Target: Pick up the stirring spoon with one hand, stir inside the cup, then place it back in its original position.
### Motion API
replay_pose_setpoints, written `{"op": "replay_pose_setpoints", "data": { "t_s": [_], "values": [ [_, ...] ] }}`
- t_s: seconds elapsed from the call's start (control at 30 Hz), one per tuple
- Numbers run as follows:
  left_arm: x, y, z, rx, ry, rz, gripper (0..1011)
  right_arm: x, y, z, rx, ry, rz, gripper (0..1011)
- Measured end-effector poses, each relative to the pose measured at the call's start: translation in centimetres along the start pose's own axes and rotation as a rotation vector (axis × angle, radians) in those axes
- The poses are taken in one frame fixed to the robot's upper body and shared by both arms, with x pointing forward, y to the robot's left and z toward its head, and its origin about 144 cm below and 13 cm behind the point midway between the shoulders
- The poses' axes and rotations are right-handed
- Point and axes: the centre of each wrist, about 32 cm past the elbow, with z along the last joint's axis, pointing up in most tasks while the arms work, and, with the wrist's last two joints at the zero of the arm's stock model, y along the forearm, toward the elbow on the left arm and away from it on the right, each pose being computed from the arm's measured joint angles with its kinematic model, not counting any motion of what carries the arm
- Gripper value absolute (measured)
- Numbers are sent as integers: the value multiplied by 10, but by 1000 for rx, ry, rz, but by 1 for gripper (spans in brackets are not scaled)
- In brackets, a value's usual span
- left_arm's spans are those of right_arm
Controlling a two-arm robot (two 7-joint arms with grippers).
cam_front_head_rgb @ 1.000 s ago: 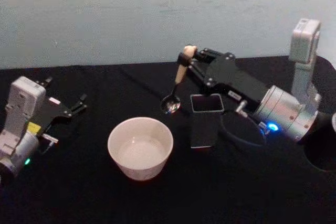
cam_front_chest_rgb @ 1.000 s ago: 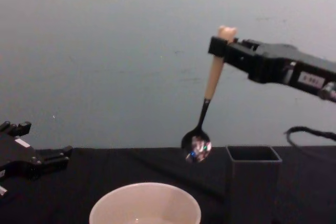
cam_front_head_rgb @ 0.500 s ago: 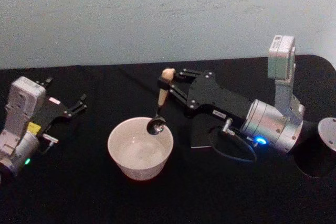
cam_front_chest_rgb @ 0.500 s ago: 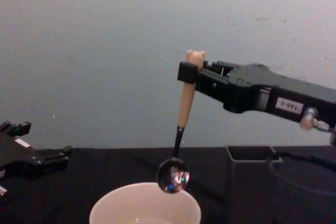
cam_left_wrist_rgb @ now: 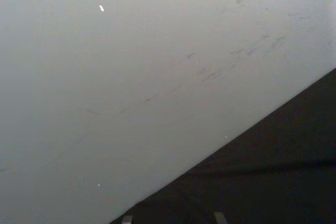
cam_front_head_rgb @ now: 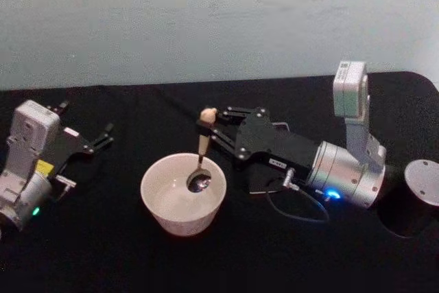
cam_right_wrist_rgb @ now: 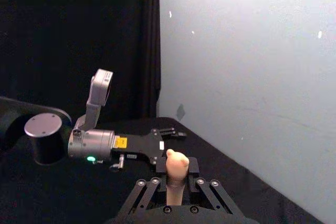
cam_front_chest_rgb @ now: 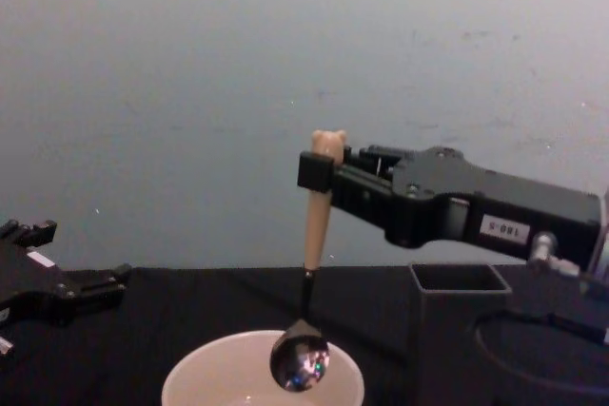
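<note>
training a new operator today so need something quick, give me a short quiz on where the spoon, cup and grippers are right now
1. True or false: the stirring spoon is standing in the dark grey holder.
2. Which gripper is shut on the spoon's handle? A) left B) right C) neither
3. Fill in: the spoon's metal bowl hangs inside the mouth of the ___.

Key
1. False: it hangs upright from a gripper, clear of the holder.
2. B: the right gripper clamps the handle just below the bear head; the left gripper is parked open at the left, apart from the cup.
3. cup
</note>
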Motion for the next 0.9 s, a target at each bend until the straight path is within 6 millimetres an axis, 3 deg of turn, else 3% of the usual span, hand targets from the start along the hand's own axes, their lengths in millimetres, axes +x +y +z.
{"op": "replay_pose_setpoints", "data": {
  "t_s": [0.9],
  "values": [
    [0, 0, 0, 0, 0, 0, 1001, 2, 3, -20, -83, -15, 38, 215]
  ]
}}
